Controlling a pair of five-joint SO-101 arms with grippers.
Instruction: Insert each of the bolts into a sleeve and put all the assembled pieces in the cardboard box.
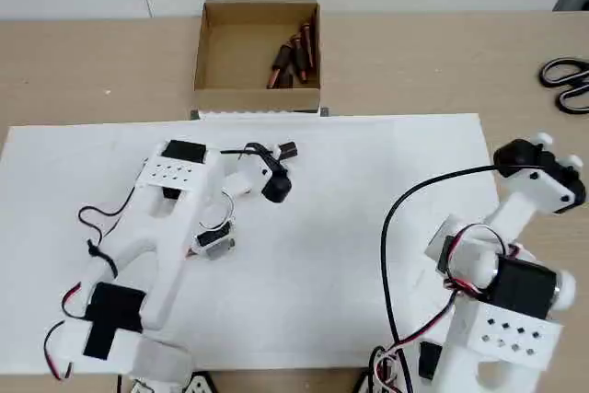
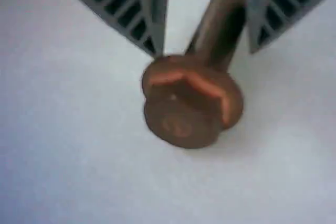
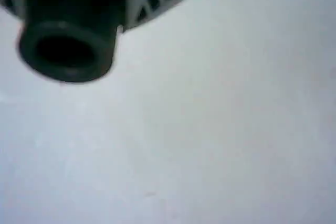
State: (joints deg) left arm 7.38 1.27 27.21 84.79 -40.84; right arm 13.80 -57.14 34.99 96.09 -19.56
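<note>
One claw is loaded as I look over my feeds. My left claw [image 2: 205, 48] is open around a copper bolt [image 2: 189, 103]. The shank runs up between the grey ribbed fingers [image 2: 126, 9], and the flanged hex head points toward the camera, resting on the white sheet of paper [image 2: 63, 156]. From above, the left arm [image 1: 166, 227] stretches from the near left corner of the sheet toward its middle, stopping a little short of the far edge.

My right claw [image 3: 73, 3] is grasping a black sleeve [image 3: 68, 74], its open end facing the lens and the paper below it. The right arm [image 1: 506, 273] stands at the near right corner of the sheet, with its wrist raised over the right edge.

The cardboard box [image 1: 198, 43] sits on the tabletop [image 1: 92, 71] just beyond the far edge of the paper, around the middle. Several copper pieces [image 1: 293, 60] lie heaped in its right half. A pair of scissors [image 1: 566, 80] lies near the far right edge of the tabletop, well apart from the box.
</note>
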